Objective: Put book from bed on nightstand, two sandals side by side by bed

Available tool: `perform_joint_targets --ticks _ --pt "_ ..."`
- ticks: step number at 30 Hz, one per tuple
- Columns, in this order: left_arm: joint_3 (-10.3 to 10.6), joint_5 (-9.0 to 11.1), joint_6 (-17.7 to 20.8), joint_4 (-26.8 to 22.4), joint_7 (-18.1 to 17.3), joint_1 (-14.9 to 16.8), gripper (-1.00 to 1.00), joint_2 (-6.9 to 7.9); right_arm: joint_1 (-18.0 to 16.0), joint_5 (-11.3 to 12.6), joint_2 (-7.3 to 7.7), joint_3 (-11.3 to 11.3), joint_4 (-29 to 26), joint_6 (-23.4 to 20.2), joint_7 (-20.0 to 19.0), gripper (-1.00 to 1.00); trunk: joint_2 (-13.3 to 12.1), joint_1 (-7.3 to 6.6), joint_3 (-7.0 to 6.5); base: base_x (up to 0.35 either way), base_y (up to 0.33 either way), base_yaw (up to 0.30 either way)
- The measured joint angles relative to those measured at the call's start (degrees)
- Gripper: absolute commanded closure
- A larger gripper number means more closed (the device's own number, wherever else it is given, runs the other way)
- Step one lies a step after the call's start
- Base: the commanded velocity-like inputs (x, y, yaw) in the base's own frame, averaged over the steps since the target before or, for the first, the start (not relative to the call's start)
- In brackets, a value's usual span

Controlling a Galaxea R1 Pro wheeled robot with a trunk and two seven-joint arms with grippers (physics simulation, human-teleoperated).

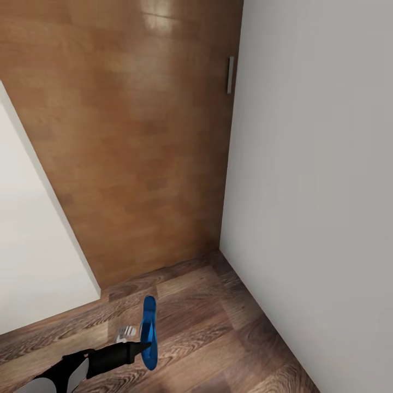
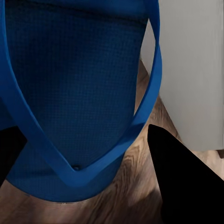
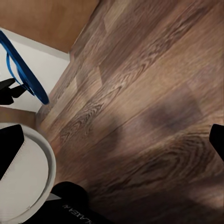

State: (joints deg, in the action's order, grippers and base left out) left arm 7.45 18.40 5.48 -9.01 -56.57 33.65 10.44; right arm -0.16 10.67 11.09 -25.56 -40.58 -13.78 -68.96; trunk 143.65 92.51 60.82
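Blue sandal [image 1: 148, 333] hanging sole-upright over the wood floor [image 1: 218, 327] near a wall corner, pinched in the left gripper [image 1: 143, 345] jaws. Light, floppy, thin-strapped; best gripped at the sole edge. Right gripper jaws spread apart, holding nothing.

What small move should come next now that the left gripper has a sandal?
Probably turn the base away from this corner. The left gripper holds the blue sandal on edge above the floor, facing a wooden door and white wall, with no bed ahead.
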Motion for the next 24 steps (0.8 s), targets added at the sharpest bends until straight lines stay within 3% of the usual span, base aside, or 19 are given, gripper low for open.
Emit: perform_joint_targets --ticks 24 --pt "0.0 0.0 0.0 0.0 0.0 0.0 1.00 -0.11 0.0 -0.2 -0.18 0.1 -0.1 0.4 0.0 -1.00 -0.3 -0.62 -5.32 0.000 0.000 0.000"
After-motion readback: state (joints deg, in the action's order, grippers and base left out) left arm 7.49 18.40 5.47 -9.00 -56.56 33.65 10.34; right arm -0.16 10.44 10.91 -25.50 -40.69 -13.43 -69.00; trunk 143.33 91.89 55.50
